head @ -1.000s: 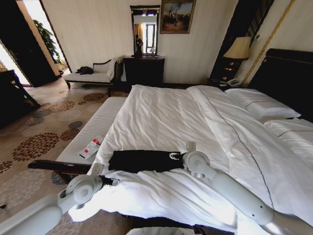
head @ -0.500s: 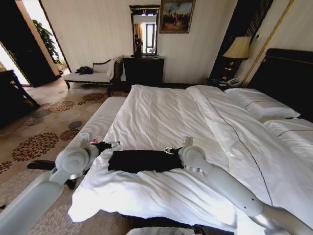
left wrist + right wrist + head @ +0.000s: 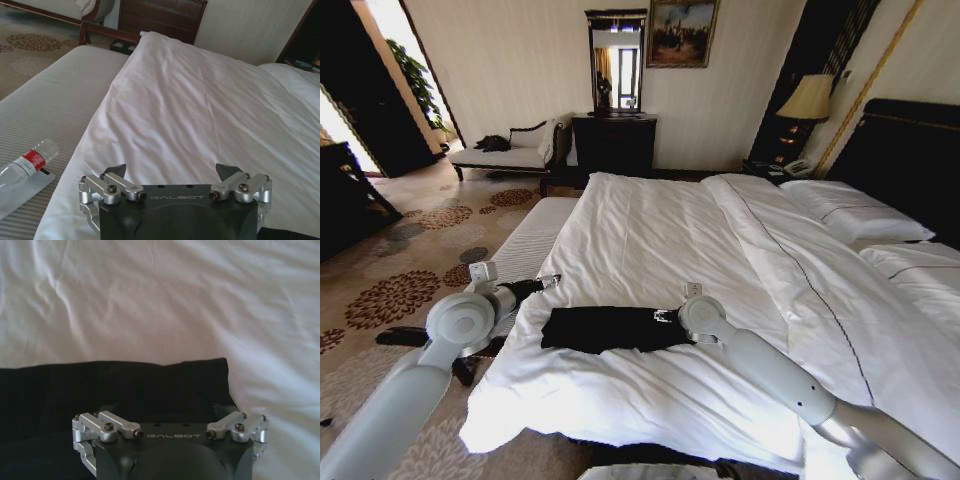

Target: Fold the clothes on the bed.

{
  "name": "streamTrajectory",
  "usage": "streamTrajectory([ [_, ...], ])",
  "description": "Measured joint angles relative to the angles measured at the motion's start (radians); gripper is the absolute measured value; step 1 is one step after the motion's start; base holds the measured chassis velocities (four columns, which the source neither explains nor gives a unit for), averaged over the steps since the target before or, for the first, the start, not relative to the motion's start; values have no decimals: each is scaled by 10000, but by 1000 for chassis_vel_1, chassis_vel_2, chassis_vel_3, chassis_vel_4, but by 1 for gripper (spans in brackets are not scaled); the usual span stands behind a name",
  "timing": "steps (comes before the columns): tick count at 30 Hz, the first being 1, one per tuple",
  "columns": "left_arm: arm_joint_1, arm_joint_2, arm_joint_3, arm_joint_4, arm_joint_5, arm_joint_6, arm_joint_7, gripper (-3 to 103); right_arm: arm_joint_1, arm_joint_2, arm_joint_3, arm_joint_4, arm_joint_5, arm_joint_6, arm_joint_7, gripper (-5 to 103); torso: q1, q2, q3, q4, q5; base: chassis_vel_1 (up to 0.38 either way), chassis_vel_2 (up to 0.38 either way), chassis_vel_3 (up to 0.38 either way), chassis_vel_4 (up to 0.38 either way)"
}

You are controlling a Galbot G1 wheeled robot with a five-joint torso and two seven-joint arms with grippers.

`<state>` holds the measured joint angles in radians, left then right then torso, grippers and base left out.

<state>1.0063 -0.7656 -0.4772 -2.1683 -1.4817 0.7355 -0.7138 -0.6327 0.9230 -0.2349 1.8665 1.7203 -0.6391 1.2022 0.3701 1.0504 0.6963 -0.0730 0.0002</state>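
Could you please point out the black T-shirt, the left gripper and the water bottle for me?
black T-shirt [image 3: 605, 328], head view, middle of the folded fabric.
left gripper [image 3: 175, 172], left wrist view, midway between its open fingertips.
water bottle [image 3: 25, 164], left wrist view, on its red label.

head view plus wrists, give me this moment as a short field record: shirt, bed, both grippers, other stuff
shirt: black soft-fabric T-shirt, folded into a flat band near the foot of the bed
bed: large white-sheeted bed, duvet wrinkled
left gripper: fingers open, empty, raised beside the bed's left edge, apart from the shirt
right gripper: fingers open, low over the shirt's right end
other: clear plastic bottle with red label on the striped bench
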Motion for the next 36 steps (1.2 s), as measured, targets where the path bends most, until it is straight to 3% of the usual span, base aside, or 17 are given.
streamTrajectory([
  [6,152,74,-187,-180,-1,0,-56,100,-1396,-950,371,1781,42,125,359,100,-1,1,-2,-2,-2,0,0,0,0],
  [9,287,92,-231,-278,-2,0,-142,100,-2858,-1653,798,2859,-311,116,653,100,-3,1,-3,-8,0,0,0,0,0],
  [16,590,47,-326,-412,34,0,-220,100,-3572,-1828,1556,3091,-1290,242,833,100,-3,1,-2,-2,-4,0,0,0,0],
  [22,1401,-331,-1034,-581,55,-14,-156,100,-3780,-731,3035,2676,-1906,840,-47,100,-2,0,-2,0,2,0,0,0,0],
  [26,2887,-1444,-3029,89,424,-330,44,100,-4532,914,4947,2445,-2392,1098,-856,100,-2,0,-3,-2,-3,0,0,0,0],
  [28,3029,-1516,-3167,181,502,-355,71,100,-4576,1032,5061,2405,-2424,1102,-913,100,-3,0,-3,-2,-4,0,0,0,0],
  [31,4081,-2023,-4072,1217,1930,-820,654,100,-4711,1998,5863,1769,-2550,1195,-1404,100,-3,-1,-2,1,-4,0,0,0,0],
  [36,4737,-2317,-5043,1861,2332,-1511,1339,100,-4686,2848,6653,1176,-2550,1505,-1978,100,-1,-1,-1,3,-6,0,0,0,0],
])
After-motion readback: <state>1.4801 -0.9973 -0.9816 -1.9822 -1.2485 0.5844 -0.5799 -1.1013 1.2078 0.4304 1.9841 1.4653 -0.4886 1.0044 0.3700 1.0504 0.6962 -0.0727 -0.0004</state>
